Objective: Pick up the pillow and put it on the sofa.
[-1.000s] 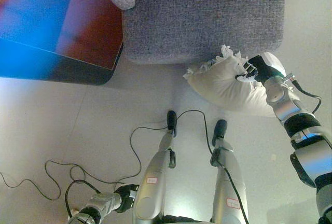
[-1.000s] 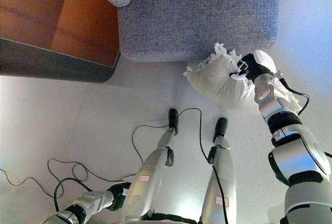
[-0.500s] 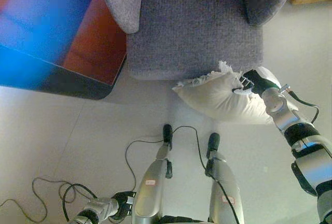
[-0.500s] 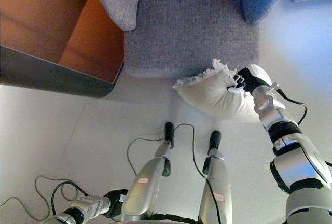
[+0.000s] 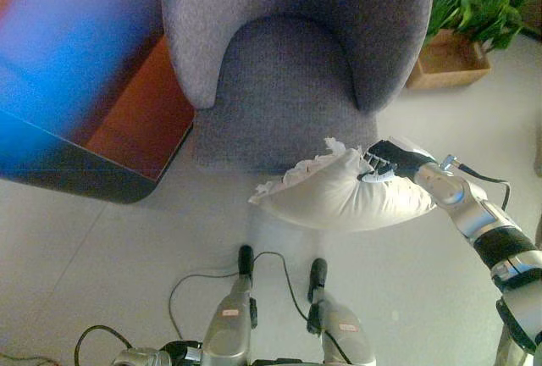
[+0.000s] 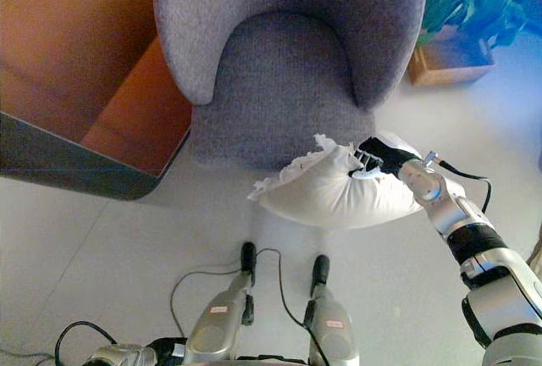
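Note:
A white pillow (image 5: 339,196) with a frilled edge hangs in the air just in front of the grey sofa chair (image 5: 284,86), level with the front of its seat. My right hand (image 5: 391,159) is shut on the pillow's upper right edge and holds it up off the floor. My left hand (image 6: 167,351) shows only at the bottom left edge, low beside my body, and its fingers are not clear.
A reddish-brown table (image 6: 93,86) with a dark rim stands to the left of the sofa chair. A green plant in a wooden box (image 5: 449,52) stands at the right behind the chair's arm. Pale floor (image 5: 102,256) lies in front.
The camera has tilted up, showing the whole chair and the plant. My right hand has carried the pillow straight up, toward the front of the seat.

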{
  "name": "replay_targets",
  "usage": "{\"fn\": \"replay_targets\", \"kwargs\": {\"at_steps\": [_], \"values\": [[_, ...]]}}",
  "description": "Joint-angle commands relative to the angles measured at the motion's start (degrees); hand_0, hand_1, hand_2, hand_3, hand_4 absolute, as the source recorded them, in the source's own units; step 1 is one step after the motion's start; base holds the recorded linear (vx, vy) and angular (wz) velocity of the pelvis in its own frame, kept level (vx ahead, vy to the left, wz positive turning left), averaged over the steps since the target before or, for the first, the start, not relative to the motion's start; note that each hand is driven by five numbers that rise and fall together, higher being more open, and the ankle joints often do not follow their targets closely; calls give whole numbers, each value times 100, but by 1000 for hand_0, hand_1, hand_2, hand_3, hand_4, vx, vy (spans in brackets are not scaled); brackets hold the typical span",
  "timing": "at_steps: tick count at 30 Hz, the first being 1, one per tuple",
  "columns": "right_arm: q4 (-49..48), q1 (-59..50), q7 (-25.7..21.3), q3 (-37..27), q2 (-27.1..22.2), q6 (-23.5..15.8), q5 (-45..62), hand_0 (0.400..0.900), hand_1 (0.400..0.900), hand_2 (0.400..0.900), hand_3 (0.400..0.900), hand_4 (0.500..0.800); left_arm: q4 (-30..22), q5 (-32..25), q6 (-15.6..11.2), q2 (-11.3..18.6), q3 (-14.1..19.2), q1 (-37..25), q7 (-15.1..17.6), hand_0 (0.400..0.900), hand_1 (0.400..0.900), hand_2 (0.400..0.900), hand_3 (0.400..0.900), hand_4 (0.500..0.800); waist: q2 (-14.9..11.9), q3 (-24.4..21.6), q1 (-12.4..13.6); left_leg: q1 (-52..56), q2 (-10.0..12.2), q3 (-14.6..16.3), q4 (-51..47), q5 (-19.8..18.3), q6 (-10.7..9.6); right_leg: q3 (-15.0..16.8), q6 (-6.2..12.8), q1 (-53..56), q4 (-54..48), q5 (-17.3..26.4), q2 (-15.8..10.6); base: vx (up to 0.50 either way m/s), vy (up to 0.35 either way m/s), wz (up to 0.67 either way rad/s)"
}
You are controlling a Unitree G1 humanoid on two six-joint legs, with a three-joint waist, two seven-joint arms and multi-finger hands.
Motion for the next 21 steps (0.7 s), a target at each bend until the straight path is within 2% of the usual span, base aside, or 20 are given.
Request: {"fn": "replay_targets", "kwargs": {"at_steps": [1, 5, 8, 15, 21], "values": [[-708, -349, 220, -507, -655, -497, 369, 400, 400, 400, 400, 500, 254, 46, 121, -161, 160, 17, -499, 900, 900, 900, 900, 800, -171, -1127, -70, 409, -165, -59, -39, -703, -46, -62, 63, 146, 329, -388, 211, 126, 48, 4], [-941, -422, 790, -564, -696, -422, 573, 400, 400, 400, 400, 500, 382, 157, 292, -196, 330, 146, -609, 900, 900, 900, 900, 800, -286, -1447, -65, 635, -173, -38, -39, -788, -52, -50, 110, 423, 59, -255, 196, 115, 56, 0], [-981, -675, 1257, -456, -779, -219, 800, 400, 400, 400, 400, 500, 446, 209, 413, -256, 425, 224, -666, 900, 900, 900, 900, 800, -342, -1647, -39, 779, -189, -32, -39, -829, -57, -46, 128, 599, -71, -191, 173, 117, 77, 1], [-440, -1727, 1741, 84, -693, 189, 954, 400, 400, 400, 400, 500, 663, 343, 809, -299, 482, 200, -756, 900, 900, 900, 900, 800, -453, -1878, 130, 1016, -222, -75, -39, -917, -61, -144, 130, 913, -153, -202, 136, 118, 68, 7], [122, -2560, 1838, 583, -527, 695, 1139, 400, 400, 400, 400, 500, 830, 587, 1104, -251, 527, 190, -796, 900, 900, 900, 900, 800, -553, -1883, 361, 1107, -226, -179, -39, -925, -59, -264, 132, 1083, -185, -211, 121, 154, 50, 18]]}}
